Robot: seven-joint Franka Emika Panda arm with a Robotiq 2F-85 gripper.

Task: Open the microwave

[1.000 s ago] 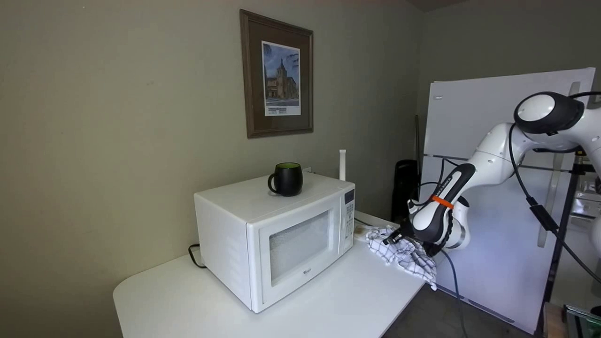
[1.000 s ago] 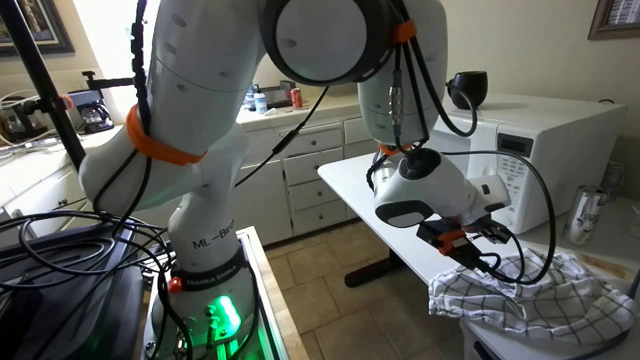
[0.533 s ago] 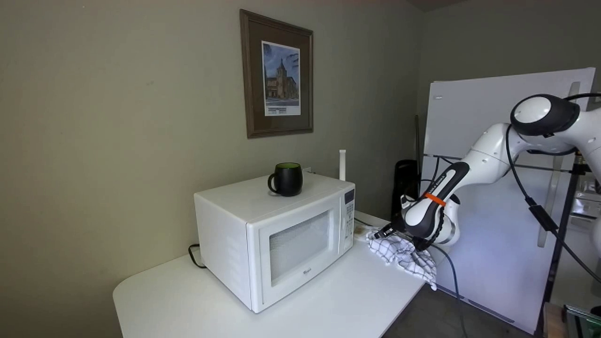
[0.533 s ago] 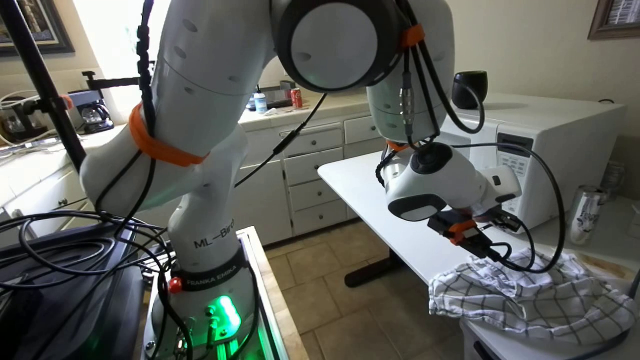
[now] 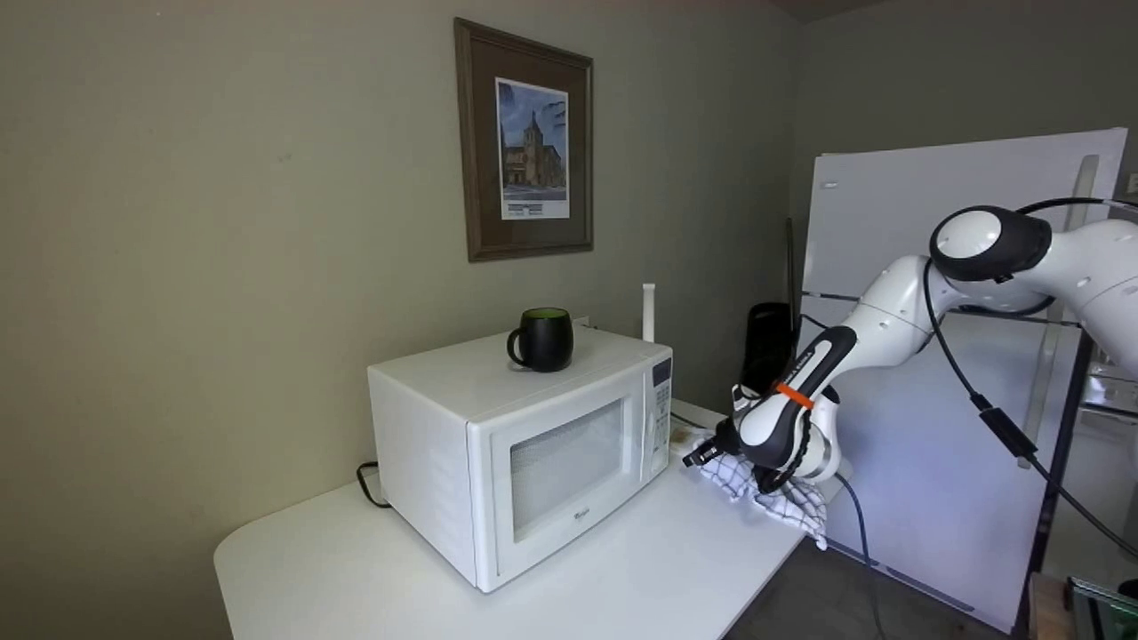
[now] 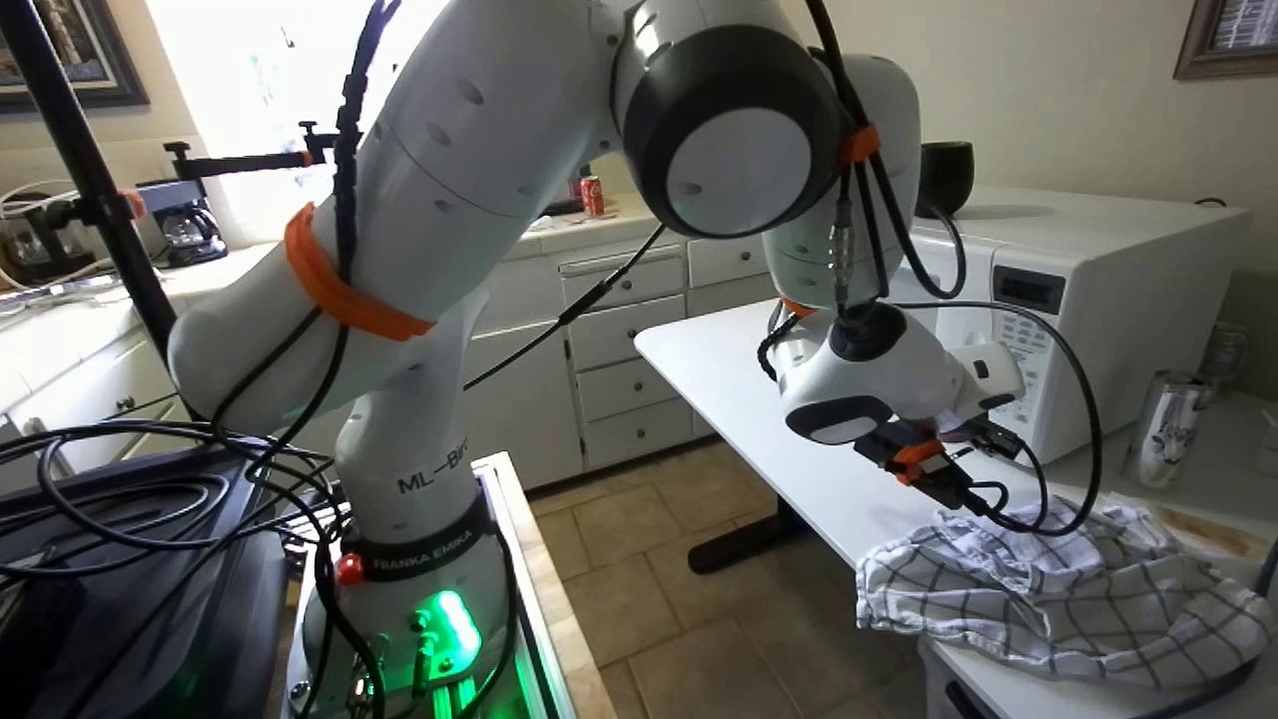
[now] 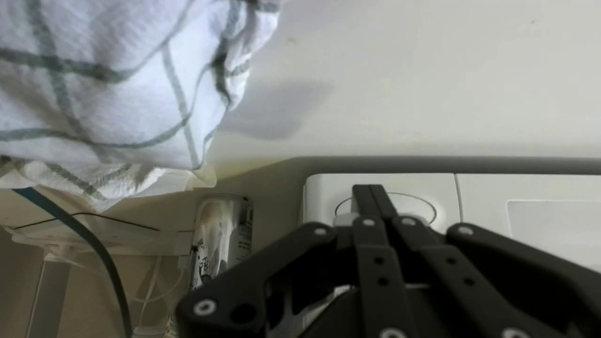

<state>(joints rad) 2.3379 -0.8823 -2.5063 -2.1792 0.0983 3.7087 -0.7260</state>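
A white microwave stands on a white table. It also shows in an exterior view. Its door is shut, and the control panel is at the door's right. In the wrist view, the round button lies behind my fingertips, and the door's edge is to their right. My gripper is shut with nothing between the fingers. In an exterior view, my gripper is low, beside the microwave's lower right corner, with a small gap. In the opposite exterior view the fingers show near the towel.
A black mug stands on the microwave, also seen in an exterior view. A checked towel lies crumpled under my wrist, left in the wrist view. A can stands beside the microwave. The white table extends before it.
My shut gripper has moved off from above the towel toward the microwave's right front. The elbow has come forward and down. The microwave, mug and towel have not moved.
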